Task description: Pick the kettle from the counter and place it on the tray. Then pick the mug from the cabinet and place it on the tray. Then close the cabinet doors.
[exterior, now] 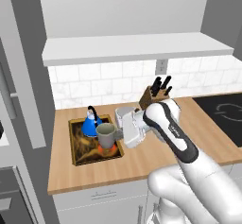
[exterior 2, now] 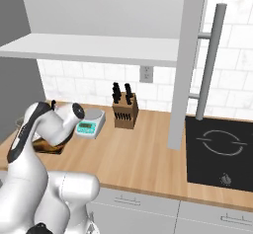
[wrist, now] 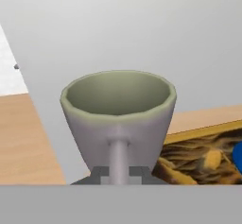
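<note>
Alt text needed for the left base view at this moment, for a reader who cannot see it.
The white arm reaches left over the counter, its gripper shut on the handle of the mug, held upright over the tray. The kettle already sits on the tray, behind the mug. A knife block stands by the tiled wall, under the open cabinet.
</note>
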